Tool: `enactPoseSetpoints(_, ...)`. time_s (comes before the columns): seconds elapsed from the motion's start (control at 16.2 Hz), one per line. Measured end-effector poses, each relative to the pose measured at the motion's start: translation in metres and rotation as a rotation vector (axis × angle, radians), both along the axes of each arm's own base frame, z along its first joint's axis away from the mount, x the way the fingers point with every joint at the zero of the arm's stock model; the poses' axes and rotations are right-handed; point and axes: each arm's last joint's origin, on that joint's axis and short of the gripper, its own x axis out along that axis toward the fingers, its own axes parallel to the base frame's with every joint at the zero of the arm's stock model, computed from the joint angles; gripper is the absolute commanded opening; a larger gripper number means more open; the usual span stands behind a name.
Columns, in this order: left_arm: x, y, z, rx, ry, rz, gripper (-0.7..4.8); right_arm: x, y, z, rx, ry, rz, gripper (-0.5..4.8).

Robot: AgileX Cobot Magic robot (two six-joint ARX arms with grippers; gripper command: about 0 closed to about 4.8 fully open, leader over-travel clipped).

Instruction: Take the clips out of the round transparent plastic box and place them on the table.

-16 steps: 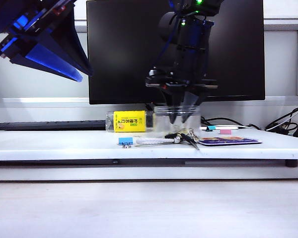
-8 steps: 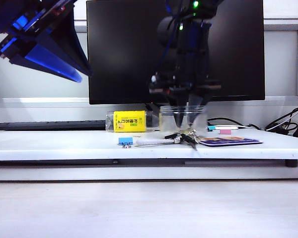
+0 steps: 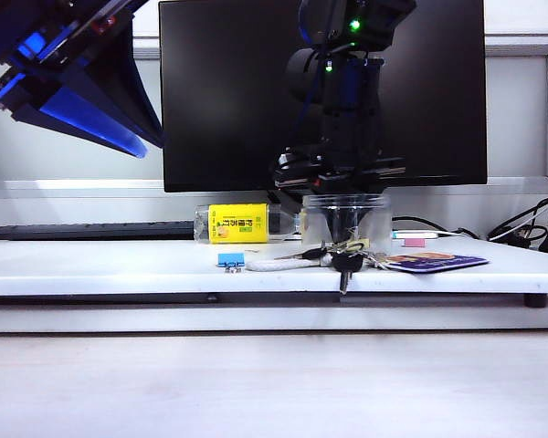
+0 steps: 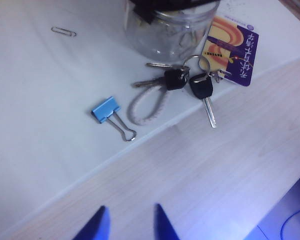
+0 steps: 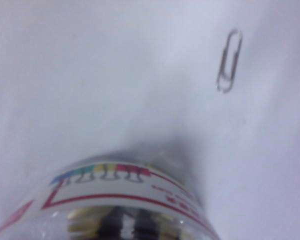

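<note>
The round transparent plastic box stands on the white table, and the left wrist view shows it too. My right gripper reaches straight down into it. Through the labelled wall of the box I see yellowish clips on either side of my right gripper. Its dark fingers are drawn close, with a thin pale gap between them. What lies in that gap is too blurred to tell. My left gripper hangs high at the left, open and empty, out over the table's front edge.
A bunch of keys on a white cord loop lies against the box, one key poking over the table's edge. Nearby are a blue binder clip, a purple card, a yellow packet and a paper clip. A monitor stands behind.
The right gripper's fingers have drawn together inside the box. The box has slid right, pushing the keys so one hangs over the edge. The left arm has stayed put.
</note>
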Motion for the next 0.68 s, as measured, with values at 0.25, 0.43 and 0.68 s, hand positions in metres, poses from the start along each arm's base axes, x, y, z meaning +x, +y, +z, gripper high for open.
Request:
enactPoseSetpoints(0.25, 0.000, 0.000, 0.000, 0.009, -0.009, -0.009, 1.25, 0.004, 0.002, 0.003, 0.021, -0.047, 0.000, 0.10)
enactPoseSetpoints(0.43, 0.000, 0.000, 0.000, 0.010, -0.012, -0.007, 1.25, 0.005, 0.002, 0.004, 0.022, -0.052, 0.005, 0.10)
enactPoseSetpoints(0.68, 0.000, 0.000, 0.000, 0.010, -0.015, -0.009, 1.25, 0.007, 0.004, 0.026, 0.046, -0.084, 0.007, 0.11)
